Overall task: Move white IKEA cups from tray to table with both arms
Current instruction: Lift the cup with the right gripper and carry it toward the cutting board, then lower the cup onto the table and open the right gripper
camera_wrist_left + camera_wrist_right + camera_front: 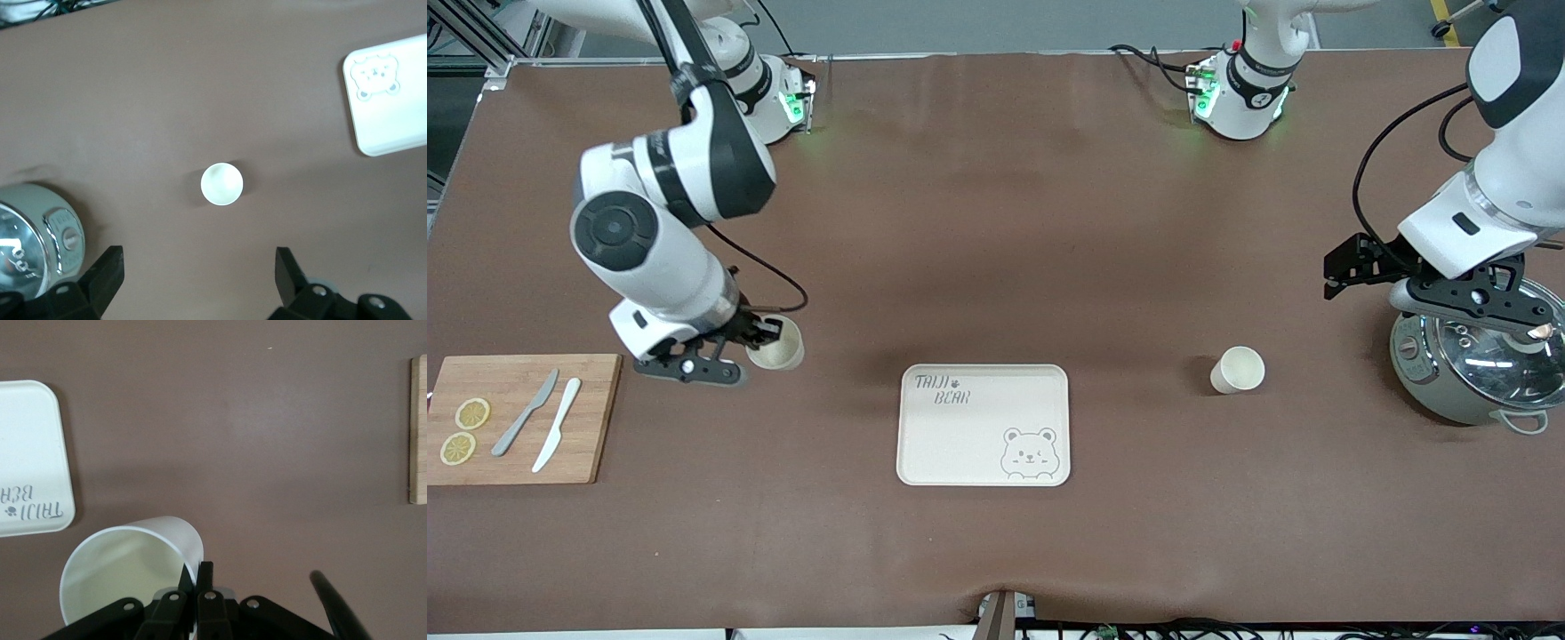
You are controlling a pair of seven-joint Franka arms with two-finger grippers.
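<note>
Pinching only the rim of one white cup, the right gripper could tip it on release beside the cutting board. The left gripper, jaws wide and empty, hangs over the rice cooker; the other cup stands on the table, off the tray.

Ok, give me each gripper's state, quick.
Left gripper: open, empty, above the rice cooker.
Right gripper: shut on a white cup's rim, between cutting board and tray.
</note>
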